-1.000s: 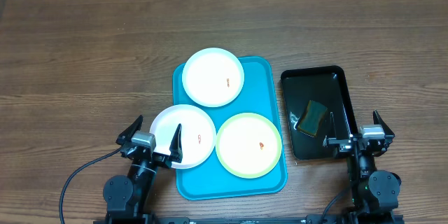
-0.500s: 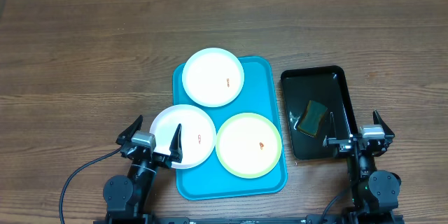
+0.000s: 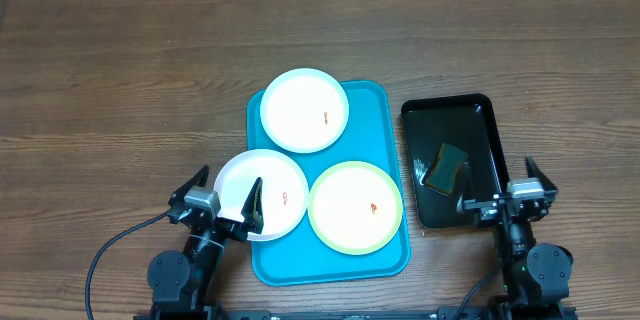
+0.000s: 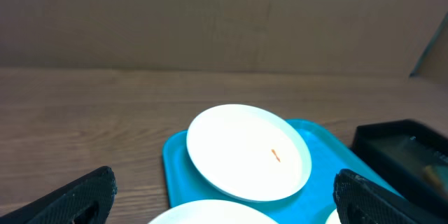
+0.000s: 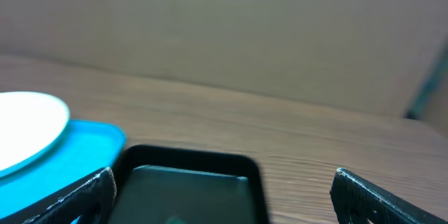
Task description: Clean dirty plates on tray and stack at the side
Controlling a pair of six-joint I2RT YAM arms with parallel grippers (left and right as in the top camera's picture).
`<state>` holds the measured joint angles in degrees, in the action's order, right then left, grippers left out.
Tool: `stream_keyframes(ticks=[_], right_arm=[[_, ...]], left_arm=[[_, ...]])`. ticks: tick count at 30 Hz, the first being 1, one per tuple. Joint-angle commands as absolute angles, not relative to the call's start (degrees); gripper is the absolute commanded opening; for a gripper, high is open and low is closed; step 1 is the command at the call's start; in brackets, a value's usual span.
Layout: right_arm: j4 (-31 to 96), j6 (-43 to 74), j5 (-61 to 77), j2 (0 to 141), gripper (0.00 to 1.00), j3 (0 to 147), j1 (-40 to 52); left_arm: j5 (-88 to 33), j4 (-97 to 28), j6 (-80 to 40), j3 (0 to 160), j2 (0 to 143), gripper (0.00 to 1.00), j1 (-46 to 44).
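Three sit on the tray (image 3: pixel 385 110) overhead: far plate (image 3: pixel 305 110) at twelve o'clock, near plate (image 3: pixel 262 193) at eight, overhanging the rim, green plate (image 3: pixel 355 207) at five. Black tray (image 3: pixel 455 120) with sponge (image 3: pixel 445 165) lies at three. Left gripper (image 3: pixel 220 192) and right gripper (image 3: pixel 503 190) are both spread wide, empty. Left wrist: fingers (image 4: pixel 77 196) apart, far plate at twelve. Right wrist: fingers (image 5: pixel 70 196) apart, black tray ahead.
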<state>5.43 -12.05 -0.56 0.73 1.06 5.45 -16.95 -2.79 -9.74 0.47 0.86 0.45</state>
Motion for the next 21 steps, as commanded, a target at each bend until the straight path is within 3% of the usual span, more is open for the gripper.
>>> stream_keyframes(ticks=[1, 6, 12, 17, 21], right_arm=[[4.9, -11.8, 13.2, 0.4, 1.0, 1.1, 5.5], [1.5, -8.4, 29.0, 0.4, 1.0, 1.1, 5.5], [-0.7, 4.7, 29.6, 0.4, 1.0, 4.2, 5.5], [5.1, 7.3, 29.5, 0.8, 1.0, 10.8, 5.5], [15.0, 7.3, 27.3, 4.3, 1.0, 20.6, 5.5]], left_arm=[[-21.9, -1.6, -16.5, 0.3, 0.4, 1.0, 0.3], [-31.5, 5.6, -17.9, 0.3, 0.4, 1.0, 0.3], [-39.6, 18.2, -22.2, 1.4, 0.4, 1.0, 0.3], [-42.2, 14.5, -23.3, 7.6, 0.4, 1.0, 0.3], [-40.3, 1.1, -20.3, 17.1, 1.0, 1.0, 0.4]])
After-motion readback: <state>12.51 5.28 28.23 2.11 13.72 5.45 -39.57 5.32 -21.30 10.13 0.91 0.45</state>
